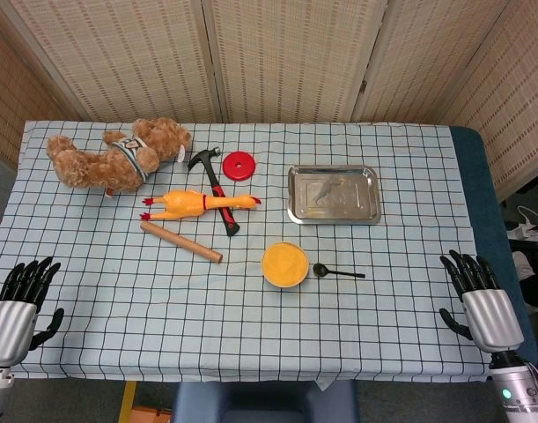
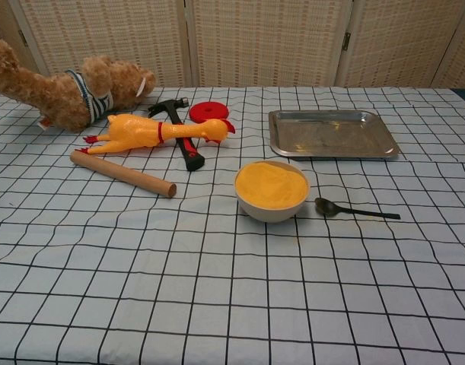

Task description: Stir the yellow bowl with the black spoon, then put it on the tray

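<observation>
Spoon (image 1: 338, 271), black, lies centre-right of frame on the checked cloth (image 1: 119, 291), just right of the yellow bowl (image 1: 284, 264); tray (image 1: 334, 195) above them. Left hand (image 1: 20, 304), lower left, fingers spread, empty. Right hand (image 1: 480, 301), lower right, likewise.

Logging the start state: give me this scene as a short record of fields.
spoon: black spoon lies flat on the cloth, right of the bowl, handle pointing away from it
bowl: yellow bowl upright, mid-table
tray: metal tray behind the bowl, nothing in it
left hand: left hand at the near edge, holds nothing
right hand: right hand at the near edge, holds nothing
clutter: teddy bear, rubber chicken, hammer, rolling pin, red disc
</observation>
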Controlling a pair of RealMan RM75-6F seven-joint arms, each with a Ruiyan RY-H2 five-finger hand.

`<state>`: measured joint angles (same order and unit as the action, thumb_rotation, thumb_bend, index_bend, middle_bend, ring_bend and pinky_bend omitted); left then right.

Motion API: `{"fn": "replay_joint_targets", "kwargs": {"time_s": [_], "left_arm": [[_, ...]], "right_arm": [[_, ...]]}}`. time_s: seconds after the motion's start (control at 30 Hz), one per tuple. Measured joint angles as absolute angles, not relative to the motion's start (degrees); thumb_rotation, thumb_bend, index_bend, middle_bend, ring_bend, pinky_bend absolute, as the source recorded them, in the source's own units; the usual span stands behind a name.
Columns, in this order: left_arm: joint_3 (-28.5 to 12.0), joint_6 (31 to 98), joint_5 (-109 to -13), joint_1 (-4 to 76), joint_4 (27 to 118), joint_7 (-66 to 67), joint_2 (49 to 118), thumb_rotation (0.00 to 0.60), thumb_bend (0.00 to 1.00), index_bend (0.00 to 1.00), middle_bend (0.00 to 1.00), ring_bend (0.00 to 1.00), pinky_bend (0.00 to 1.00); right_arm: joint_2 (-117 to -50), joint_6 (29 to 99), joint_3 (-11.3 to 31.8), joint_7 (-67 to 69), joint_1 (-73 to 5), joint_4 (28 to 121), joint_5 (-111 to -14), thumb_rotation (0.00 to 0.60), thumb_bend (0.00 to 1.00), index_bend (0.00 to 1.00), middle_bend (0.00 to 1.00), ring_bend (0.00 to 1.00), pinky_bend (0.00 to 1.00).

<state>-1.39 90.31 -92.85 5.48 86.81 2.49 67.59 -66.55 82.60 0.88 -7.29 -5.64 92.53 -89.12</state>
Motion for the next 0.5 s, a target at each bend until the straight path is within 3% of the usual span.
{"fn": "replay_joint_targets", "kwargs": {"time_s": [0.37, 0.5], "left_arm": [[-1.46, 89.81, -92.81, 5.9, 86.84, 1.06, 67.44, 0.6, 0.42, 0.0, 0.0, 0.0, 0.06], [-1.2, 89.7, -93.38, 6.09, 86.8, 0.02, 67.25, 0.6, 0.42, 0.0, 0.0, 0.0, 0.06]], "right_arm": [[-68.74, 76.93, 2.11, -8.04, -8.96, 93.14, -87.17, 0.6, 0.2, 0.0, 0.0, 0.0, 0.0], [-70.09, 71.09, 3.93, -10.62, -12.78, 94.33, -84.33, 0.6, 0.21, 0.13, 0.0, 0.0, 0.0]]}}
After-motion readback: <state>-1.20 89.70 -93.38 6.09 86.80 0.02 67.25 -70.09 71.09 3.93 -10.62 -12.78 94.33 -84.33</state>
